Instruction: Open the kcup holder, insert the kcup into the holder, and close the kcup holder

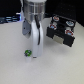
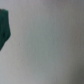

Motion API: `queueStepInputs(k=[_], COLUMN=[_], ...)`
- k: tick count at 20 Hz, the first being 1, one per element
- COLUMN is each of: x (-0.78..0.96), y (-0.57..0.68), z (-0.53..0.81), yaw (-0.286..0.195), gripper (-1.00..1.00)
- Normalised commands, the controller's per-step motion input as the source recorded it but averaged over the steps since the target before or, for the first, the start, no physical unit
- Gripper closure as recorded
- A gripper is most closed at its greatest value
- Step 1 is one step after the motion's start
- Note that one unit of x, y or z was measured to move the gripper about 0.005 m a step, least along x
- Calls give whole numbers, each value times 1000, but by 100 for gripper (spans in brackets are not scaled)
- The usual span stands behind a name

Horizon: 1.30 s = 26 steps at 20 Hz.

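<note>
The kcup (image 1: 28, 52) sits loose on the white table (image 1: 12, 67) — light, thin-walled, easy to tip or crush

You have the arm hanging over the table with its gripper (image 1: 35, 54) low and just to the exterior view's right of the cup; whether the claw is apart or together you cannot tell, since the pictures are too blurred and the wrist view shows only bare table and a dark shape at one edge. The kcup holder (image 1: 61, 31) stands well apart, toward the exterior view's upper right, its sockets showing on top. Judge the cup as nearly weightless with a smooth, slightly slippery wall — take it across the sides below the rim, gently, not by the green foil top, which would likely dent
</note>
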Motion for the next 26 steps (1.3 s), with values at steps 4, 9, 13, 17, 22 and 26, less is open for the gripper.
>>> queueStepInputs(k=[4, 9, 13, 17, 22, 26], x=[-202, -126, 49, 170, 192, 106], y=[-388, -377, -159, -24, -3, 89], z=[-407, -304, -69, -5, -4, 251], yaw=[-314, -316, -303, -266, -230, -163], gripper=[-100, -100, -100, 100, 100, 100])
